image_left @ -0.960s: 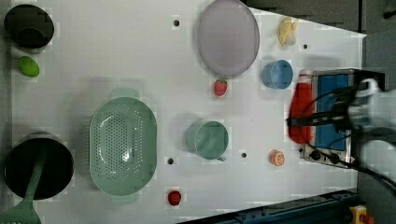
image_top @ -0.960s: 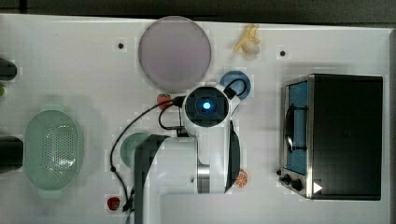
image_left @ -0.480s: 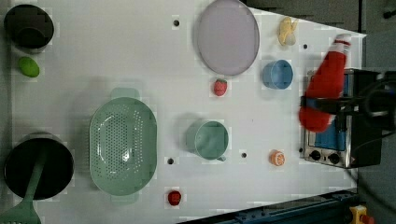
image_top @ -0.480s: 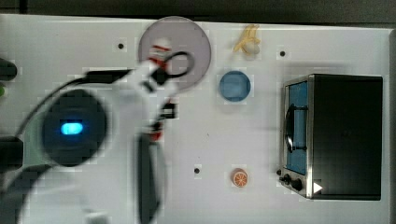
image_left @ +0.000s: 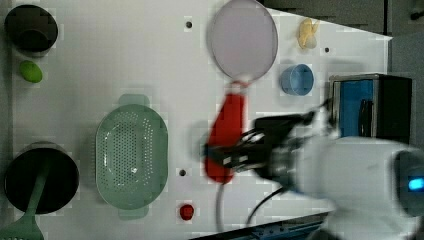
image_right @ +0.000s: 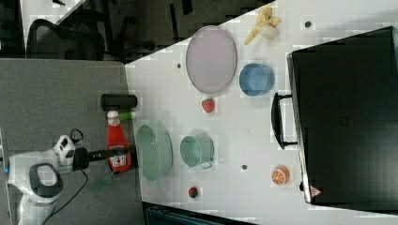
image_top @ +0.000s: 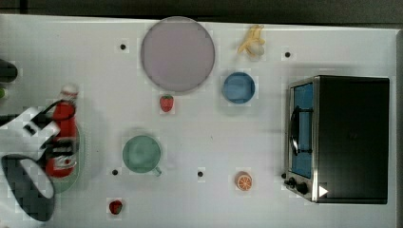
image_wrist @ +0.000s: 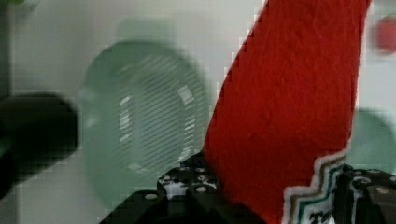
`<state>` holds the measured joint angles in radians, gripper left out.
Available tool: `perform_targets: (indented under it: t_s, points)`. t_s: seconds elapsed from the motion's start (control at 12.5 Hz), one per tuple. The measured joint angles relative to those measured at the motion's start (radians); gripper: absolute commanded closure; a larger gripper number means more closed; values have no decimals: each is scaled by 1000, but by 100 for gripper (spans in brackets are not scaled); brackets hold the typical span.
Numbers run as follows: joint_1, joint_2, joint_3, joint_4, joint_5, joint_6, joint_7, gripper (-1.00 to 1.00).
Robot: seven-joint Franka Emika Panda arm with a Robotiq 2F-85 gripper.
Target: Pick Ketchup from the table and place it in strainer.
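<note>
The Ketchup (image_top: 63, 135), a red squeeze bottle with a white cap, hangs in the air with my gripper (image_top: 53, 142) shut on its labelled lower part. In the top view it overlaps the pale green strainer (image_top: 76, 156) at the top view's left edge. The left view has the Ketchup (image_left: 227, 131) to the right of the strainer (image_left: 132, 155), held by the gripper (image_left: 226, 157). In the right view the Ketchup (image_right: 117, 143) stands just left of the strainer (image_right: 154, 153). Through the wrist view the Ketchup (image_wrist: 289, 107) is close up, with the strainer (image_wrist: 140, 121) below and beside it.
A green cup (image_top: 141, 154), two strawberries (image_top: 166, 102) (image_top: 115, 206), a purple plate (image_top: 177, 53), a blue bowl (image_top: 238, 87), a banana (image_top: 253, 44), an orange half (image_top: 244, 181) and a toaster oven (image_top: 340, 138) share the table. A black pot (image_left: 40, 180) and a dark cup (image_left: 31, 31) stand near the strainer.
The arm has swung the Ketchup from beside the toaster oven across the table toward the strainer. The grip on the bottle has stayed.
</note>
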<state>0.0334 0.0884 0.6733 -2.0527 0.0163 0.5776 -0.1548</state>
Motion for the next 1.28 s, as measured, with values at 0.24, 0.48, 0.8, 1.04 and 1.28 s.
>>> perform_targets:
  t_s: [0.24,0.48,0.8,1.04,1.28]
  points:
    - [51,147,68,-29,-1,131,192,-52]
    - [77,295,78,-33,-25,266,294,-100]
    - [52,302,61,-49,-24,227,372,-100]
    - [-4,114,46,-45,-21,20,389,-100]
    - [-84,-148,-37,0,-22,-203,366,-100]
